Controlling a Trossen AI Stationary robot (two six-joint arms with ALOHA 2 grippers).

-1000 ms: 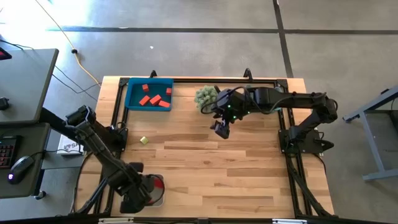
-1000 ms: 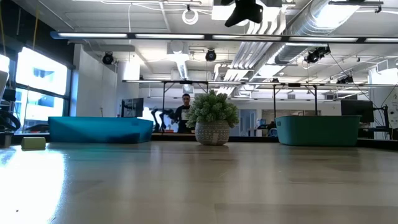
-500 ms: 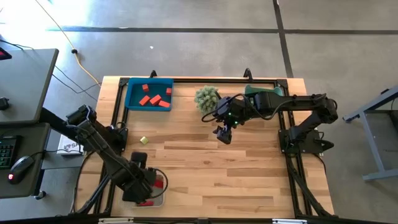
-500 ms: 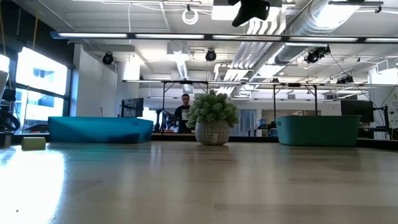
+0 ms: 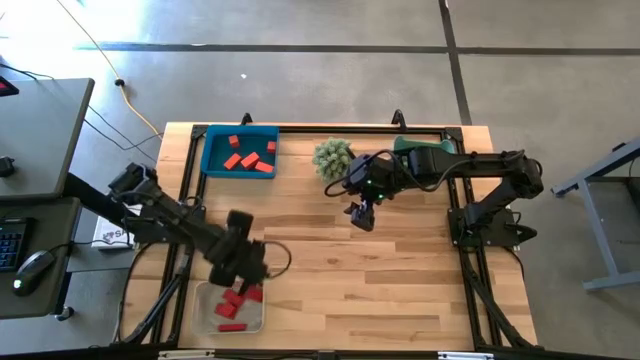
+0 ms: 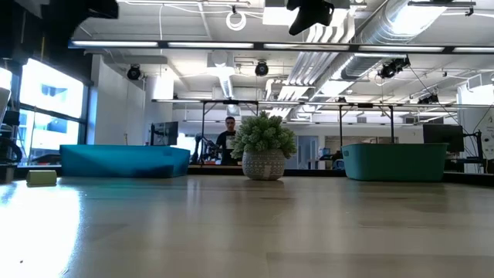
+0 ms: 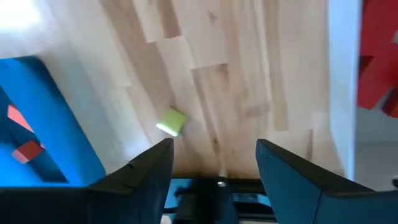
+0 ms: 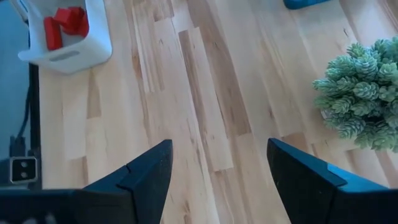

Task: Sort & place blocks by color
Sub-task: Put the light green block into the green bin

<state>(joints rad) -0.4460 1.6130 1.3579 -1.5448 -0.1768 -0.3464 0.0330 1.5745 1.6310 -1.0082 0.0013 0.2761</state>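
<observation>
Jaws: both sets stand spread and empty; my left gripper (image 5: 243, 262) hangs at the white bin's (image 5: 205, 312) far edge, my right gripper (image 5: 362, 216) waits near the plant (image 5: 331, 155).
Blocks: red blocks (image 5: 234, 301) lie in the white bin, orange-red blocks (image 5: 247, 155) in the blue bin (image 5: 211, 150); the yellow-green block (image 5: 231, 226) lies loose between both bins.
Why: spread fingers suit a finished drop.
Change: a second ago my left gripper covered the white bin; now it has lifted clear towards the loose block.
</observation>
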